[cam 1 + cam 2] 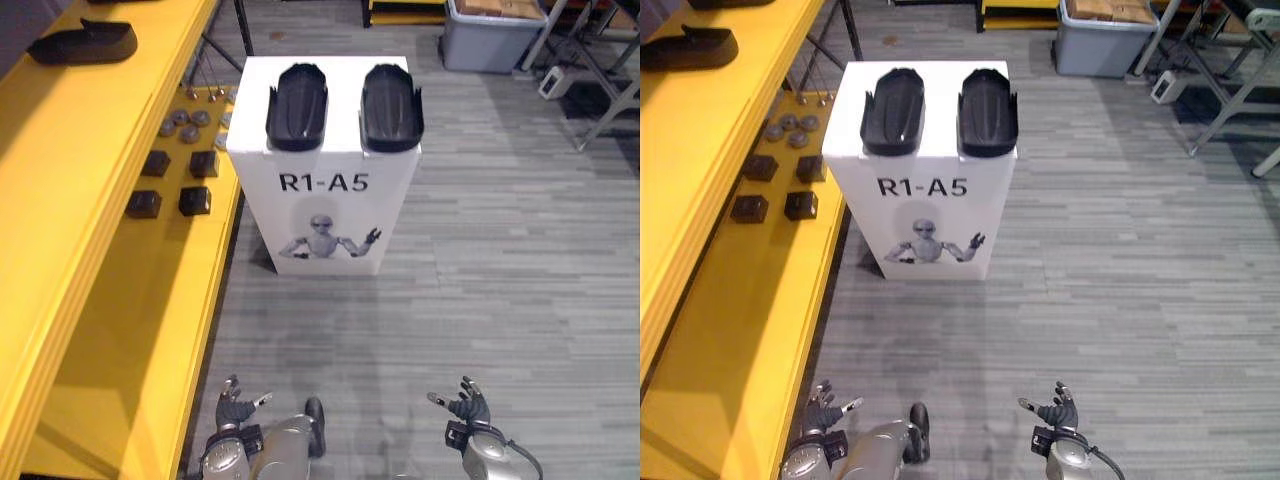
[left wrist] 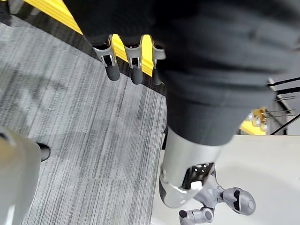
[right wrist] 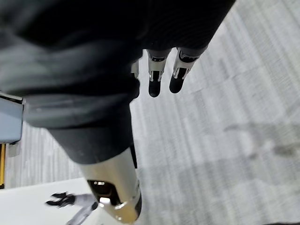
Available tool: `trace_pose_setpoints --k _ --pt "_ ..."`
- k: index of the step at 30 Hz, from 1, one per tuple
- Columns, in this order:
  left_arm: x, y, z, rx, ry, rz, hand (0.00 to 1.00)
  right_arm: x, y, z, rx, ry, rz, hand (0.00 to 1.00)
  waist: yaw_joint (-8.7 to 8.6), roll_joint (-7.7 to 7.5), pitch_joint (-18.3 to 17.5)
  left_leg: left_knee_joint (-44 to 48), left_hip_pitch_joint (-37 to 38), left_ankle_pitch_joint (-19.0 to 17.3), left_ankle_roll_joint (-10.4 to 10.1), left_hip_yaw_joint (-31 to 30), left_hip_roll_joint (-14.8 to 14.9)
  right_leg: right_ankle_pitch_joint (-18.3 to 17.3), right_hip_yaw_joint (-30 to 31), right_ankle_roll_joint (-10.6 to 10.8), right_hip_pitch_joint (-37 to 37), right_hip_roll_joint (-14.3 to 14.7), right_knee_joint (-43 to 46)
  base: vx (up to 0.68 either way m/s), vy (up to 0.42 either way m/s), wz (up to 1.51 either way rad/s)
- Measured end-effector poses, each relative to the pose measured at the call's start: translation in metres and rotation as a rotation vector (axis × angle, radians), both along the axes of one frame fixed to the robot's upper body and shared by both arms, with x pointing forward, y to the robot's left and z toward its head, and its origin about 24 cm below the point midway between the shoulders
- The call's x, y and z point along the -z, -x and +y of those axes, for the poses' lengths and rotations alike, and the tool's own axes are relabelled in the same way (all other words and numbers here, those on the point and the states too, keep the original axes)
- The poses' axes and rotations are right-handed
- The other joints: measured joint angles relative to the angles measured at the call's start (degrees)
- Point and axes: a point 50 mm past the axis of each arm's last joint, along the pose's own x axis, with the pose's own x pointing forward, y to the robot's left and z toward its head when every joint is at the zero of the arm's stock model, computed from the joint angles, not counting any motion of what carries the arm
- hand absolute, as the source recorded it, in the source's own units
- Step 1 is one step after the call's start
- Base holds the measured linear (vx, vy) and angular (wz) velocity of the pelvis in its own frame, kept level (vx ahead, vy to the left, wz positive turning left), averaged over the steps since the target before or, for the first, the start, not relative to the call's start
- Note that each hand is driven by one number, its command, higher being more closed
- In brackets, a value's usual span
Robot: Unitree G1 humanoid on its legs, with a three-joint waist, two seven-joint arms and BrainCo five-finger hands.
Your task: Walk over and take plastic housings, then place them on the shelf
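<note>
Operator: Hands, status?

Manual: Left hand (image 1: 235, 405) and right hand (image 1: 467, 405) hang low at the near edge. Fingers are straight and spread, holding nothing.

Operator: Location of parts?

Manual: Left housing (image 1: 297, 105) and right housing (image 1: 392, 107) lie side by side, not touching, on top of the white box (image 1: 325, 200), far from both hands. Shelf (image 1: 100, 260) runs along the left. A third housing (image 1: 85, 42) lies on its upper level at the far end.

Operator: Procedure?

Manual: Judged step: walk-up, not yet a reach. Advance until the box top is within arm range, centred between the two housings. Keep fingers extended. Take one housing per hand, gripping across the long sides, and lift level. Keep the left arm off the shelf edge.
</note>
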Motion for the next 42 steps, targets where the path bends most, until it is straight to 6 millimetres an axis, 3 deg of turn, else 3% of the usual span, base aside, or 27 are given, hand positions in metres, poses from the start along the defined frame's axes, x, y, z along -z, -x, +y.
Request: trace_pose_setpoints --k 1,3,5,6,8,9,10,12,14,15,16,18,21,22,26,32,35,37,42 --pt "0.001 0.001 -0.002 0.014 0.0 0.006 0.0 0.002 0.004 0.001 -0.002 -0.006 0.012 0.0 -0.06 0.08 0.0 -1.3 3.8 -0.7 0.4 -0.4 -0.5 -0.4 -0.3 -0.8 -4.0 -0.4 6.2 0.46 0.088 0.3" --pt "0.0 0.002 0.001 0.017 -0.013 0.007 0.0 0.005 0.01 0.004 -0.005 -0.013 0.026 0.0 -1.05 0.07 -0.1 -3.9 8.7 -1.4 0.4 -1.9 -0.7 -1.3 -4.1 -2.1 -8.8 -0.6 6.2 0.47 0.04 0.44" --pt "-0.001 -0.001 0.002 0.019 -0.016 -0.002 0.0 0.006 0.011 0.006 -0.017 -0.016 0.031 0.0 -2.11 0.28 0.0 -6.4 12.4 -1.4 0.3 -3.4 0.3 -2.3 -8.5 -3.2 -12.2 0.0 -2.2 0.44 -0.048 0.47" --pt "-0.003 -0.005 0.003 0.022 -0.02 -0.014 0.0 0.006 0.011 0.006 -0.017 -0.017 0.032 0.0 -2.6 0.42 0.0 -6.9 13.8 -1.8 -0.4 -4.5 1.3 -2.0 -9.8 -3.7 -14.0 1.2 -10.4 0.57 -0.158 0.5" --pt "-0.005 -0.009 0.006 0.026 -0.031 -0.024 0.0 0.007 0.012 0.006 -0.015 -0.016 0.035 0.0 -3.03 0.12 -0.2 -7.2 15.8 -3.4 -2.9 -6.2 2.6 1.1 -8.9 -6.1 -14.5 3.4 -25.0 0.59 -0.23 0.61" --pt "-0.005 -0.008 0.009 0.026 -0.038 -0.018 0.0 0.011 0.019 0.005 -0.009 -0.018 0.067 0.0 -3.15 -0.2 -0.6 -7.2 18.5 -5.0 -5.3 -8.2 3.8 12.9 -7.1 -8.8 -13.0 5.2 -31.9 0.54 -0.278 0.43" --pt "-0.002 -0.006 0.005 0.022 -0.025 -0.005 0.0 0.012 0.022 0.001 -0.007 -0.01 0.082 0.0 -2.89 1.13 -1.0 -7.0 18.7 -5.4 -5.7 -8.7 5.0 12.6 -8.0 -9.6 -12.3 6.3 -31.8 0.64 -0.334 0.31" --pt "0.0 -0.005 0.001 0.021 -0.014 0.001 0.0 0.009 0.016 0.0 -0.008 -0.005 0.065 0.0 -2.7 1.85 -1.8 -4.3 17.3 -4.6 -7.2 -9.3 6.6 10.9 -8.9 -11.1 -12.3 7.2 -30.7 0.36 -0.21 0.09" --pt "-0.001 -0.009 -0.009 0.008 0.022 -0.013 0.0 0.007 0.012 0.0 -0.002 -0.008 0.044 0.0 -3.12 2.5 -1.4 11.9 12.0 -2.2 -9.8 -9.4 9.0 9.2 -11.6 -11.8 -7.0 8.4 -32.8 0.46 -0.281 0.44" --pt "-0.001 -0.011 -0.011 0.0 0.033 -0.019 0.0 0.007 0.013 0.001 -0.003 -0.009 0.043 0.0 -3.0 2.48 -1.3 18.9 9.2 0.1 -9.8 -9.0 10.0 8.8 -12.0 -12.3 -4.4 8.7 -34.5 0.44 -0.268 0.45" --pt "-0.004 -0.014 -0.015 -0.008 0.048 -0.041 0.0 0.004 0.01 0.008 -0.01 -0.024 0.017 0.0 -2.02 2.28 -1.2 30.2 3.9 -1.2 -9.6 -6.6 13.4 8.6 -12.1 -12.6 0.8 9.9 -38.4 0.32 -0.184 0.18" --pt "-0.005 -0.016 -0.017 -0.007 0.055 -0.051 0.0 0.0 0.005 0.008 -0.002 -0.023 -0.013 0.0 -1.09 1.95 -1.4 29.5 0.8 -3.4 -9.5 -4.0 14.6 8.6 -12.1 -12.6 2.8 9.9 -40.4 0.26 -0.098 -0.2" --pt "-0.005 -0.016 -0.019 -0.009 0.061 -0.052 0.0 -0.002 0.003 0.006 0.031 -0.037 -0.035 0.0 -0.57 2.62 -2.1 9.2 -0.6 -2.5 -8.8 -5.0 13.6 8.6 -10.8 -11.9 4.7 9.9 -42.6 0.22 0.083 -0.36" --pt "-0.005 -0.016 -0.021 -0.011 0.065 -0.05 0.0 -0.001 0.007 0.002 0.049 -0.033 -0.023 0.0 -0.75 3.95 -2.9 -1.6 -0.1 5.2 -7.7 -7.4 12.9 8.0 -9.7 -10.5 4.4 10.5 -42.6 0.21 0.187 -0.41" --pt "-0.005 -0.015 -0.015 -0.007 0.045 -0.045 0.0 0.011 0.028 0.006 0.111 -0.072 0.036 0.0 -0.79 1.36 -3.9 -8.0 4.7 7.1 -6.3 -5.0 9.6 6.9 -7.4 -7.8 5.4 7.3 -42.7 0.17 0.171 -0.2" --pt "-0.002 -0.006 -0.003 -0.011 0.015 -0.019 0.0 0.007 0.029 0.006 0.155 -0.095 0.003 0.0 -1.4 1.19 -5.1 -15.0 9.0 8.9 -5.5 -2.1 7.6 6.6 -4.7 -6.7 5.4 5.9 -43.4 0.06 0.073 -0.21" --pt "-0.001 -0.002 0.0 -0.02 0.009 -0.012 0.0 -0.018 0.016 -0.01 0.197 -0.038 -0.133 0.0 -1.41 1.18 -5.3 -17.2 10.0 9.5 -5.5 -1.1 7.6 6.6 -3.9 -6.6 4.7 6.2 -43.6 0.05 0.016 -0.18" --pt "-0.001 0.004 0.002 -0.026 0.004 -0.009 0.0 -0.055 0.002 -0.029 0.218 0.044 -0.303 0.0 -1.52 1.13 -5.4 -18.5 10.6 9.7 -5.6 0.1 7.5 6.5 -2.8 -6.6 4.3 6.6 -43.6 0.05 0.016 -0.23" --pt "0.0 0.016 0.008 -0.018 -0.018 0.016 0.0 -0.111 -0.017 -0.051 0.157 0.192 -0.513 0.0 -2.45 0.22 -6.7 -19.7 10.6 9.8 -5.6 -0.1 7.2 6.5 -2.7 -6.6 4.3 6.8 -44.8 0.06 0.017 -0.01"
